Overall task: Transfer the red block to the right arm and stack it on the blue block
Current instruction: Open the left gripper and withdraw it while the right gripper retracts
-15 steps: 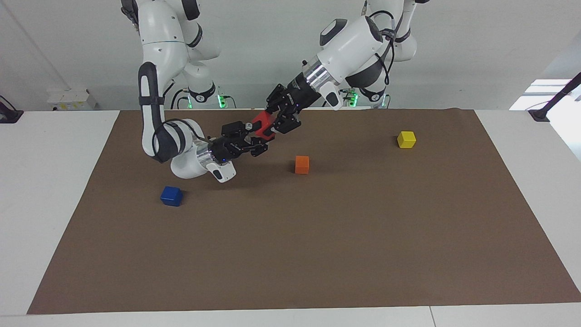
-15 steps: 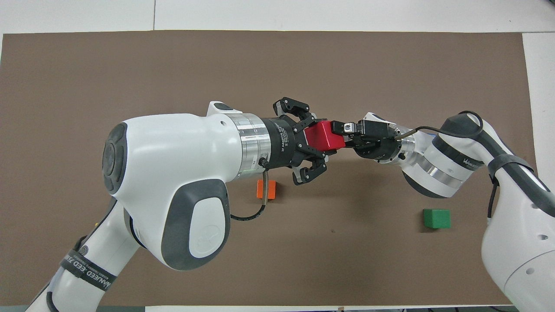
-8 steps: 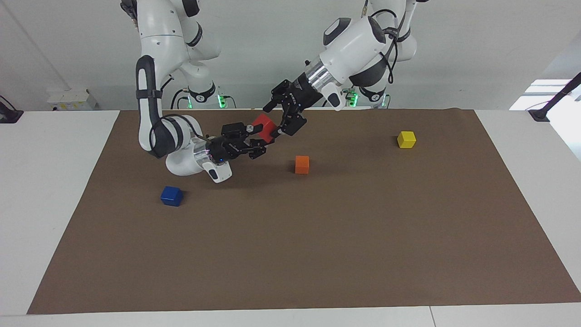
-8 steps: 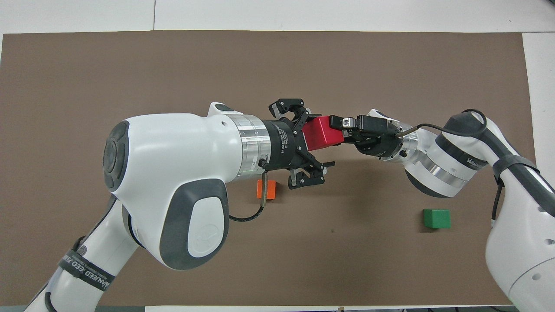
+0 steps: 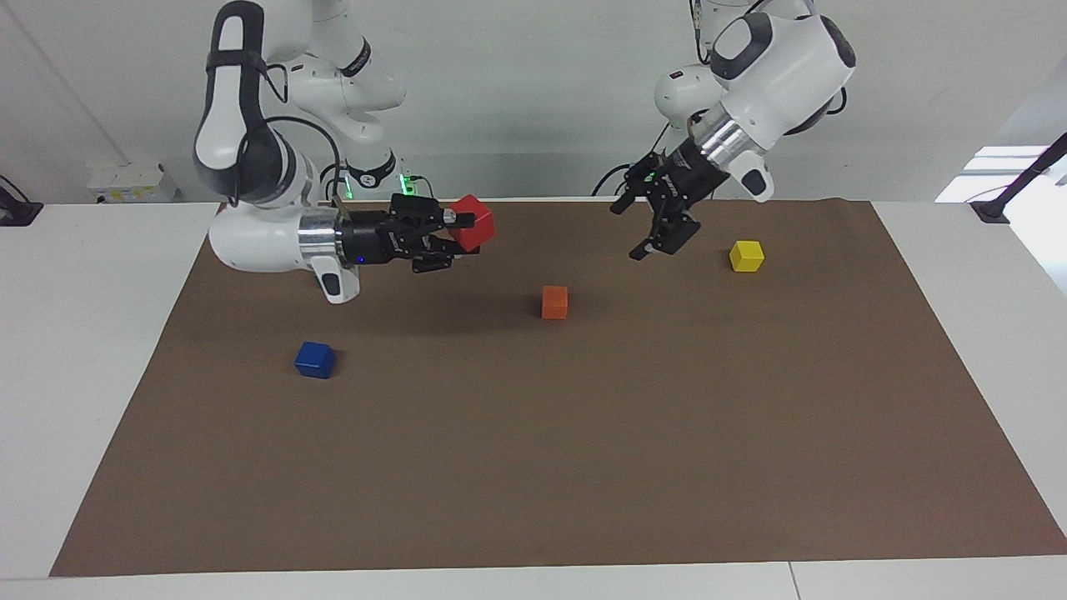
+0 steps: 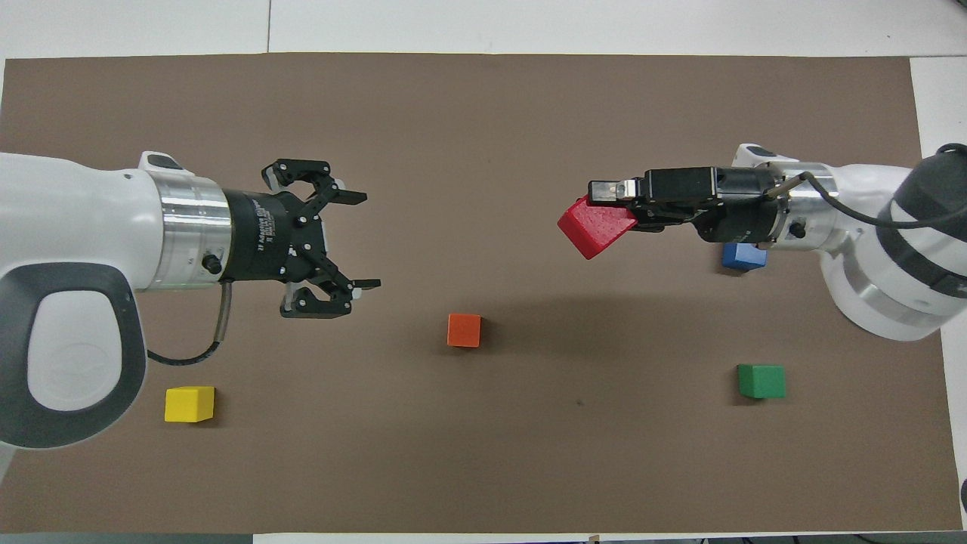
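Note:
My right gripper point(image 5: 461, 229) point(image 6: 607, 214) is shut on the red block point(image 5: 473, 222) point(image 6: 595, 227), holding it tilted in the air over the mat near the right arm's end. The blue block point(image 5: 315, 360) point(image 6: 743, 257) rests on the mat, apart from the red one; in the overhead view my right wrist covers part of it. My left gripper point(image 5: 658, 237) point(image 6: 369, 241) hangs open and empty over the mat toward the left arm's end, well apart from the red block.
On the brown mat point(image 5: 583, 458) point(image 6: 483, 113) an orange block point(image 5: 554, 302) point(image 6: 464, 330) lies near the middle and a yellow block point(image 5: 747, 256) point(image 6: 190, 403) toward the left arm's end. A green block point(image 6: 761, 381) lies nearer to the robots than the blue one.
My left gripper opened, let go of the red block and drew back toward its own end. My right gripper kept the block and pulled away toward the right arm's end, rising.

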